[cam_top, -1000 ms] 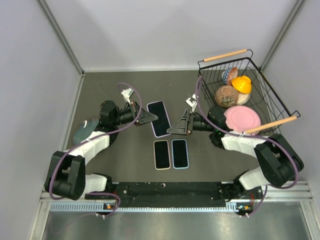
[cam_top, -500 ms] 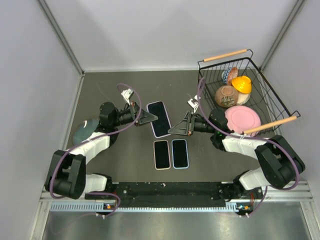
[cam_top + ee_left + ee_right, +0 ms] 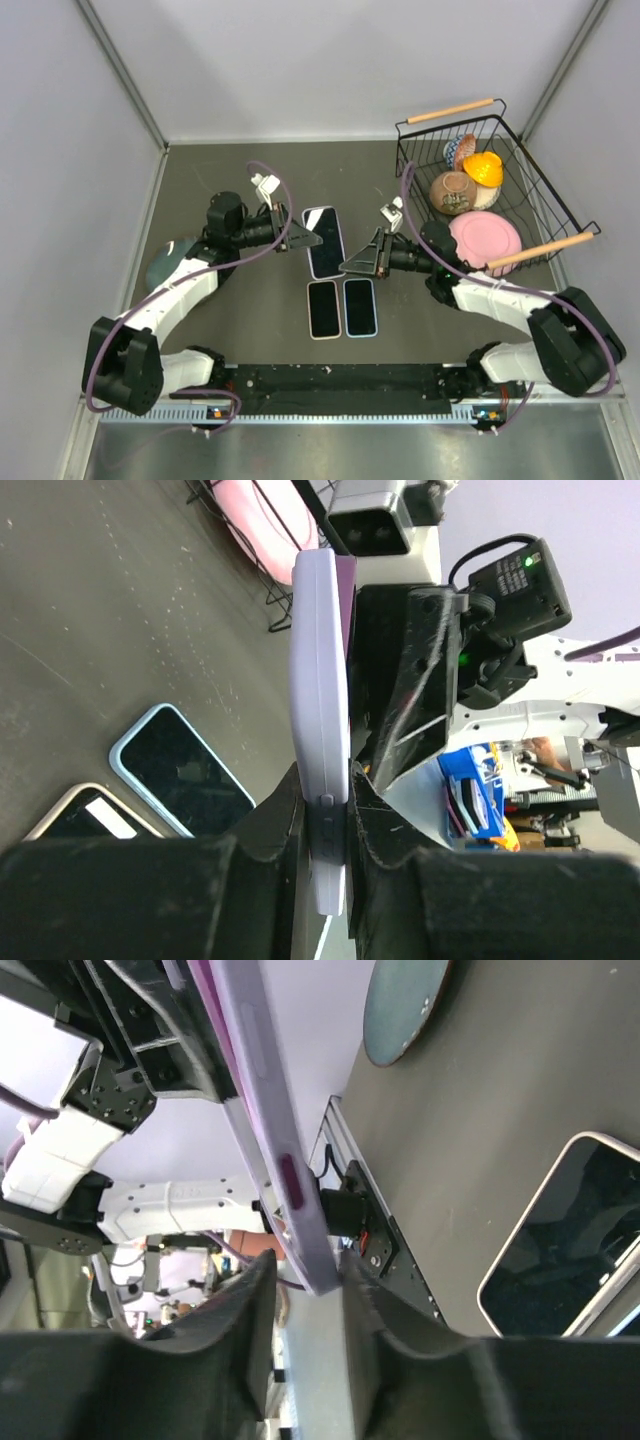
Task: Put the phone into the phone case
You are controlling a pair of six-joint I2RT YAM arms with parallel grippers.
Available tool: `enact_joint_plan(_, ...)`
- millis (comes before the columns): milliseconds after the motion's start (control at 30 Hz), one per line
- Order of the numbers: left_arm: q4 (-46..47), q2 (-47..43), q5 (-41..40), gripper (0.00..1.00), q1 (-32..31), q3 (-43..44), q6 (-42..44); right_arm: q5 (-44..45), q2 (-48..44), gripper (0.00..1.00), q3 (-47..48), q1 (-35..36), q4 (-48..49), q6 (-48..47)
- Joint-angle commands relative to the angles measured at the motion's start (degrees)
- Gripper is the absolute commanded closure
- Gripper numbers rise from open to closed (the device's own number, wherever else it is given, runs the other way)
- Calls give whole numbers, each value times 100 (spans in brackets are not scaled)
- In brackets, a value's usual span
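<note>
Left gripper (image 3: 308, 240) is clenched on the long edge of the lavender phone case (image 3: 322, 242); the left wrist view shows that edge pinched tight between both fingers (image 3: 372, 810). Right gripper (image 3: 350, 264) is slightly open at the opposite side, its fingers (image 3: 250, 1320) close to the case rim, and the case hangs between the two arms above the worktop (image 3: 230, 170). Just nearer the bases, two phones lie flat side by side, screens up: the cream-rimmed phone (image 3: 322, 309) on the left, the blue-rimmed phone (image 3: 359, 307) close beside it on the right. Over on the right stands the wire basket (image 3: 545, 166) with wooden handles; inside it are a pink plate (image 3: 485, 238), a brown bowl (image 3: 453, 191), a yellow object (image 3: 483, 167) and a small patterned bowl (image 3: 463, 148) at the back. A grey-blue plate (image 3: 165, 262) sits on the worktop's left, partly under the left arm.
</note>
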Motion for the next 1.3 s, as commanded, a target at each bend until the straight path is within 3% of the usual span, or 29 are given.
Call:
enact_joint_plan(0, 315, -59, 548, 100, -57, -169, 383, 290, -834, 59, 390, -5, -604, -808)
enact_joint_plan(33, 307, -94, 749, 100, -57, -152, 365, 299, -905, 49, 434, -32, -754, -1053)
enact_joint_plan(233, 963, -217, 1576, 100, -92, -292, -169, 54, -1091, 28, 741, -190, -1222, -1548)
enact_joint_plan(467, 1684, -252, 2051, 100, -259, -635, -663, -352, -792, 27, 1040, -225, -879, -1477)
enact_joint_plan(633, 1985, -296, 2070, 100, -294, -784, -927, -510, -511, 38, 1322, -243, -704, -1364)
enact_joint_plan(767, 1986, -252, 2052, 100, -294, -794, -997, -571, -431, 59, 1313, -234, -334, -1205)
enact_joint_plan(800, 1776, -217, 2043, 100, -295, -776, -910, -545, -458, 72, 1348, -234, -378, -1214)
enact_joint_plan(867, 1390, -147, 1965, 100, -295, -671, -673, -449, -502, 87, 1427, -234, -588, -1336)
enact_joint_plan(900, 944, -138, 1868, 100, -286, -592, -141, -353, -545, 99, 1541, -225, -920, -1502)
enact_joint_plan(933, -44, -129, 1572, 100, -303, -356, 221, -317, -572, 100, 1611, -225, -1071, -1591)
enact_joint_plan(1033, -1524, 54, 965, 100, -312, 40, 1233, 60, -625, 100, 1945, -103, -1990, -2082)
enact_joint_plan(1133, -1768, 344, 822, 100, -312, 234, 1420, 868, -511, 100, 2419, 301, -3167, -2698)
enact_joint_plan(1267, -1602, 425, 847, 100, -312, 332, 1332, 1002, -501, 99, 2360, 495, -2912, -2577)
